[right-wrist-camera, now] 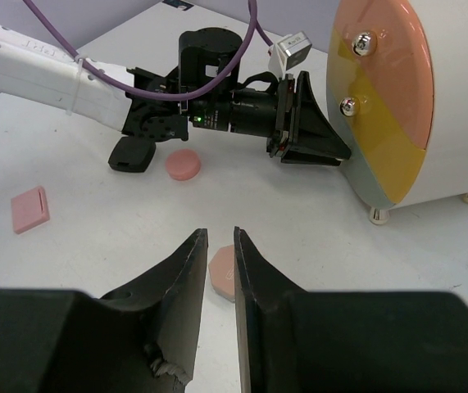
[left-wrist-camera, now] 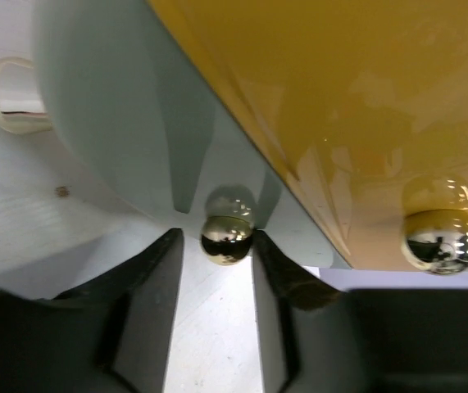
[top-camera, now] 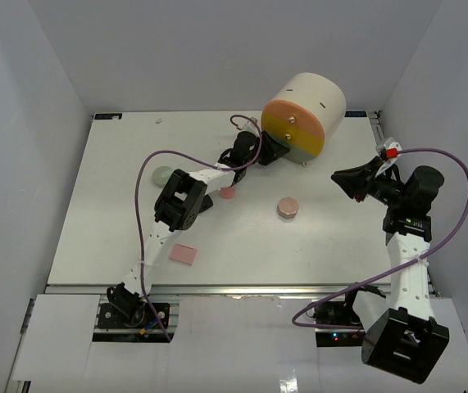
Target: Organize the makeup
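My left gripper [left-wrist-camera: 217,236] stands open round the gold knob [left-wrist-camera: 226,239] of the grey drawer front [left-wrist-camera: 127,98], with a thin gap on the left side. That drawer belongs to the big cream cylinder [top-camera: 314,92]. On the table lie a pink round compact [top-camera: 227,193], a rose-beige compact [top-camera: 288,207], a flat pink square [top-camera: 186,255] and a black oblong case [right-wrist-camera: 131,155]. My right gripper [right-wrist-camera: 220,233] hovers at the right, shut to a slit with nothing in it. The rose-beige compact [right-wrist-camera: 224,272] lies on the table beyond its tips.
The yellow drawer front [left-wrist-camera: 348,98] has its own gold knob [left-wrist-camera: 441,240], and a pink front [right-wrist-camera: 389,65] sits above it. The cylinder stands on small feet [right-wrist-camera: 379,214]. A pale round thing [top-camera: 162,174] lies left of the left arm. Grey walls enclose the table.
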`<state>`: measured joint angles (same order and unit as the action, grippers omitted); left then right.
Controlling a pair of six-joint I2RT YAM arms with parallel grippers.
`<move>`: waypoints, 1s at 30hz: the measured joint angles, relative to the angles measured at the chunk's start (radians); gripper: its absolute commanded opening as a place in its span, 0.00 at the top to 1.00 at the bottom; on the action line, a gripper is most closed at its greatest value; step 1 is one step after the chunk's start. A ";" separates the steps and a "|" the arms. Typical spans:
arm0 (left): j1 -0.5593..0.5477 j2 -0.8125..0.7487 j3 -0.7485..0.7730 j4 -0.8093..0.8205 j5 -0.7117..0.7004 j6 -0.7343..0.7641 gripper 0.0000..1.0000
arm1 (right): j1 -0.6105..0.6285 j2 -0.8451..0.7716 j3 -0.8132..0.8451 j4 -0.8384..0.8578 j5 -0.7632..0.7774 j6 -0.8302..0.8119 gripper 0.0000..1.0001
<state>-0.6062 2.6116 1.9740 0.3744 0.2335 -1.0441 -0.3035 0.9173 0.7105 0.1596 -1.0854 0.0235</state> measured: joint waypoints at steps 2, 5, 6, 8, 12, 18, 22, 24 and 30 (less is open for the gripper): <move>-0.001 -0.001 0.002 0.007 -0.001 -0.007 0.69 | -0.001 0.000 0.000 0.000 0.002 0.000 0.74; -0.002 -0.003 -0.005 0.019 -0.001 -0.016 0.76 | -0.003 0.003 0.000 0.000 0.003 -0.001 0.74; -0.002 -0.005 -0.013 0.024 -0.002 -0.019 0.77 | -0.003 0.004 0.000 0.000 0.003 -0.002 0.74; -0.002 -0.017 -0.045 0.049 -0.003 -0.021 0.78 | -0.003 0.008 0.000 0.000 0.004 -0.003 0.74; 0.001 -0.097 -0.190 0.101 0.005 -0.013 0.78 | -0.003 0.009 -0.005 0.000 0.007 -0.005 0.74; 0.004 -0.287 -0.495 0.158 0.036 0.023 0.71 | -0.003 0.023 -0.006 -0.001 0.012 -0.020 0.73; 0.007 -0.351 -0.596 0.177 0.055 0.049 0.51 | -0.003 0.032 -0.007 -0.002 0.013 -0.039 0.63; 0.008 -0.361 -0.613 0.175 0.060 0.064 0.40 | -0.003 0.034 -0.007 -0.002 0.012 -0.046 0.51; 0.008 -0.367 -0.639 0.143 0.068 0.111 0.19 | -0.003 0.039 -0.014 -0.002 -0.007 -0.069 0.21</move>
<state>-0.5980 2.2442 1.3350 0.5169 0.3017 -0.9328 -0.3069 0.9558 0.6965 0.1581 -1.0922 -0.0459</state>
